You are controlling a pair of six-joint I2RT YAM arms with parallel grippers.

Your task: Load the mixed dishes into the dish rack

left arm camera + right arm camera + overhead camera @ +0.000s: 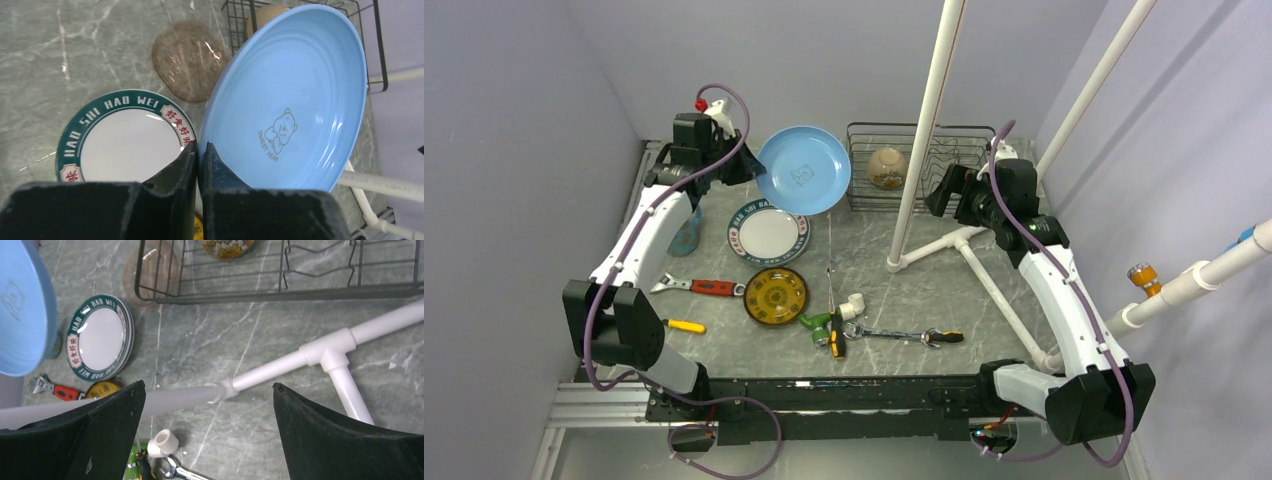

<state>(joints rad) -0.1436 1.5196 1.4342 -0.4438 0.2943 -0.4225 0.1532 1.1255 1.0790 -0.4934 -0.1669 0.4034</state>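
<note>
Now pinching blue plate (290, 100) at its left rim with left claw (199, 152), raised and tilted, upper centre of top view, just left of wire rack (869, 125). Likely stiff, glazed, slick, breakable; thin rim the only hold. Spread wide, empty: right claw (207, 386). Marbled grey table (904, 290); white pipe frame (934, 90) crowding rack; walls close.

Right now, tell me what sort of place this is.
Likely a robot test cell, not a kitchen: bare walls box in a marble-look table, a white pipe frame stands on it, and wrenches lie among plates.
</note>
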